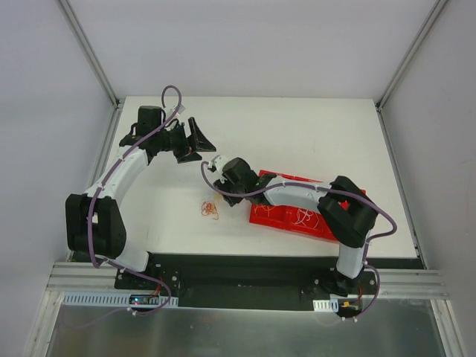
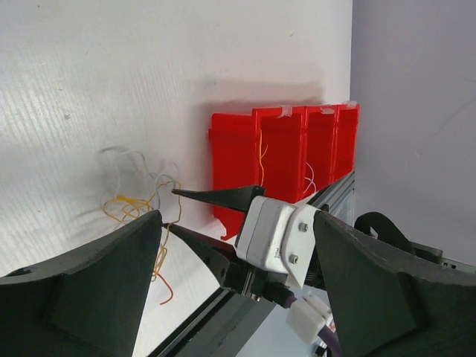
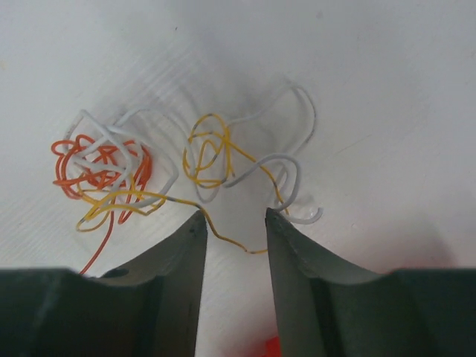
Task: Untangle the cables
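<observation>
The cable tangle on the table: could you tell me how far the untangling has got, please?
Done: a few strands lie in the red bin. In hand: the right gripper straddles a yellow strand with open jaws, nothing pinched. Remaining: the orange, white and yellow cables are knotted together; the left gripper hangs open, apart.

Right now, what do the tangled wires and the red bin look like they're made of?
The wires look like thin plastic-coated strands, probably over metal: the orange, yellow and white coating is smooth, and they hold springy curls. The red bin is likely hard moulded plastic: it is glossy, with straight, even dividers.
</observation>
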`<action>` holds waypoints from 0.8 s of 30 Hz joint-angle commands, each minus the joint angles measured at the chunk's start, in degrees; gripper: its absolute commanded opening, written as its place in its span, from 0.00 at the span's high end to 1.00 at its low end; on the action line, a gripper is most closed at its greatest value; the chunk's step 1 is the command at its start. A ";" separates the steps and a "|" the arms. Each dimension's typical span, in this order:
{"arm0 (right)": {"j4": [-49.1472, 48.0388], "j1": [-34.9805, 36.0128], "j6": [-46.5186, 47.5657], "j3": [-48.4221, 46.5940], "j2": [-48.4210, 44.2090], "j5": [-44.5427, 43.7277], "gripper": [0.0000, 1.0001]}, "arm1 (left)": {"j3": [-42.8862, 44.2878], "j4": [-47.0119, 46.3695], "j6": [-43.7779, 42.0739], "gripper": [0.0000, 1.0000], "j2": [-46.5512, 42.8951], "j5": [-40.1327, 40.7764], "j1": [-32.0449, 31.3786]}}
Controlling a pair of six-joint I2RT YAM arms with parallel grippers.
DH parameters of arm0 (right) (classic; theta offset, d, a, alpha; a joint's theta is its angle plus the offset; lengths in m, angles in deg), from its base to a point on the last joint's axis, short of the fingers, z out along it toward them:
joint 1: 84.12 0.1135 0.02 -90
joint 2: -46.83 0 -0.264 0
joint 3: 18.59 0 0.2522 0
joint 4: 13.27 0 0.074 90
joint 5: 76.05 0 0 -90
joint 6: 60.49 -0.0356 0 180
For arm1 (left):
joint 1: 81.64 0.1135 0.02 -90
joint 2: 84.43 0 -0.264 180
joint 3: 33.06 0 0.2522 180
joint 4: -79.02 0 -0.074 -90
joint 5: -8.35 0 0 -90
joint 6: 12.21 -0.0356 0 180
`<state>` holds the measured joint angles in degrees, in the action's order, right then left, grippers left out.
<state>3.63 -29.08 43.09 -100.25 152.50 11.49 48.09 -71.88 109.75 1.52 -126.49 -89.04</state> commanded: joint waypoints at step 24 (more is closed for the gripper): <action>-14.39 -6.25 -25.26 7.35 -21.47 6.74 1.00 | -0.59 -6.36 0.03 0.25 0.73 -8.43 -3.15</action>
<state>-11.47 -30.91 27.62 -88.47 132.28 9.30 48.09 -73.35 110.37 7.77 -133.81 -91.85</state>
